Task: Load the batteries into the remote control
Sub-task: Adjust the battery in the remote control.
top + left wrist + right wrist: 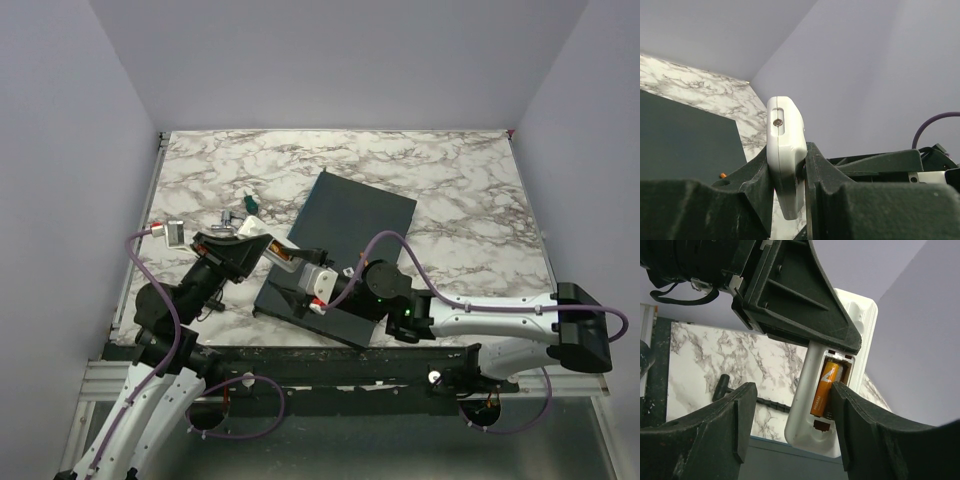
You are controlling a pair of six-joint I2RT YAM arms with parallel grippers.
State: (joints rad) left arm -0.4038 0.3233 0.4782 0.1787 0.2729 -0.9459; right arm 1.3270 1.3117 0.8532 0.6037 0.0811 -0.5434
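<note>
My left gripper (pixel 248 250) is shut on the white remote control (pixel 272 249) and holds it above the dark slab. In the left wrist view the remote (pixel 785 135) stands edge-on between my left gripper's (pixel 786 157) two pads. In the right wrist view the remote's (pixel 805 405) back faces me with its bay open, and one orange battery (pixel 825 387) lies in the bay. My right gripper (pixel 792 395) is open and empty, with its right fingertip (pixel 850 405) next to the bay. It also shows in the top view (pixel 297 277). A small orange tip (pixel 722 175), perhaps another battery, shows on the slab.
A large dark grey slab (pixel 355 230) lies tilted in the middle of the marble table (pixel 450 190). A small grey box (pixel 174 232) on a cable and some small tools (pixel 245 208) lie at the left. A black T-shaped tool (pixel 722 386) lies on the marble.
</note>
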